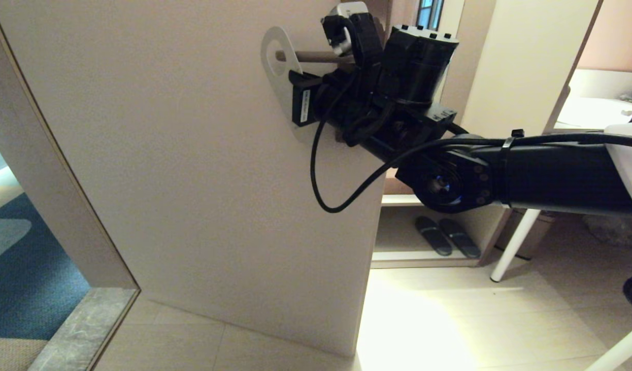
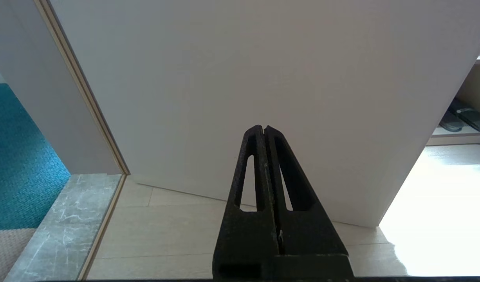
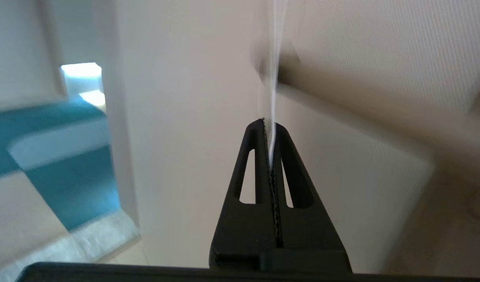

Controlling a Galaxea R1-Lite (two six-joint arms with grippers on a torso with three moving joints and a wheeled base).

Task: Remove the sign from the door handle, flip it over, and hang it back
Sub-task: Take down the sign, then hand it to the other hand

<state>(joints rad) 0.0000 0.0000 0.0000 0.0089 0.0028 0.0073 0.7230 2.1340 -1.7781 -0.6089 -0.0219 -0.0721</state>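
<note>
Where the slim straight brown-bronze lever of the door handle (image 1: 316, 56) juts out from the pale door (image 1: 192, 170), the flat off-white card sign (image 1: 278, 64) with a rounded end hangs with its oval hole threaded over the bar, close to the bar's free tip. The black right gripper (image 3: 269, 127) reaches in from the right of the head view, up at handle height, and its two fingers are pressed together on the thin edge of the sign, which shows in the right wrist view as a blurred white strip rising from between the tips toward the handle. Most of the card's lower part is hidden behind the arm in the head view, so no lettering can be read. The black left gripper (image 2: 263, 129) is held in front of the door, well above the pale floor (image 2: 177, 235), with its fingers closed against each other and nothing between them.
</note>
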